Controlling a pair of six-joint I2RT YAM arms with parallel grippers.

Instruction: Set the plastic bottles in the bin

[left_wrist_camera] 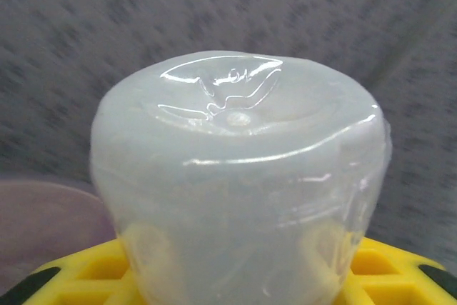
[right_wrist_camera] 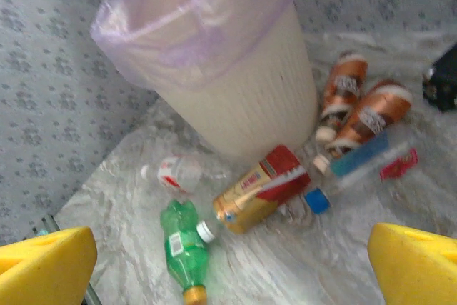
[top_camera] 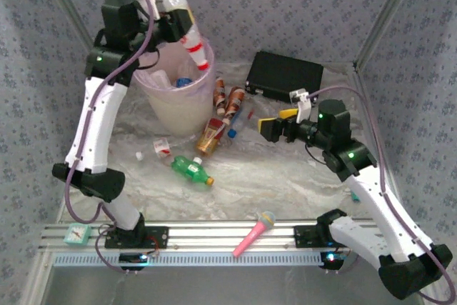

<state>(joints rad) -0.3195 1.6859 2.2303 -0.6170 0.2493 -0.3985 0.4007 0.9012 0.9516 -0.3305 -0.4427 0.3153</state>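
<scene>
The held bottle [top_camera: 193, 42] hangs above the bin [top_camera: 153, 101], at the right side of its rim. Its long axis is slanted, with the lower end pointing down toward the bin's opening. In the left wrist view the moulded base of this bottle [left_wrist_camera: 239, 169] stands out beyond the yellow fingers [left_wrist_camera: 389, 269]. Its neck and red cap show at the lower end in the top view, and its wall is milky, so I cannot tell what is inside. The left gripper [top_camera: 178, 21] pinches this bottle between its fingers.

Inside the bin lies a bottle with a blue cap [top_camera: 184, 82], mostly hidden by the wall.

On the table [top_camera: 285, 176], the gold-and-red bottle [right_wrist_camera: 260, 191] lies close to the foot of the bin [right_wrist_camera: 214, 69]. The two orange-brown bottles [right_wrist_camera: 357, 105] lie side by side to the right of the bin. The blue-labelled bottle [right_wrist_camera: 360, 158] is just in front of them, and it is blurred. In front of the bin are the small clear bottle [top_camera: 163, 146] and the green bottle [top_camera: 191, 169]. The green bottle lies flat and its orange cap points away from the bin.

The right gripper [top_camera: 275, 128] is well to the right of the bin. Its yellow fingertips [right_wrist_camera: 43, 266] are spread wide with nothing between them. The black case [top_camera: 284, 76] lies behind it.
</scene>
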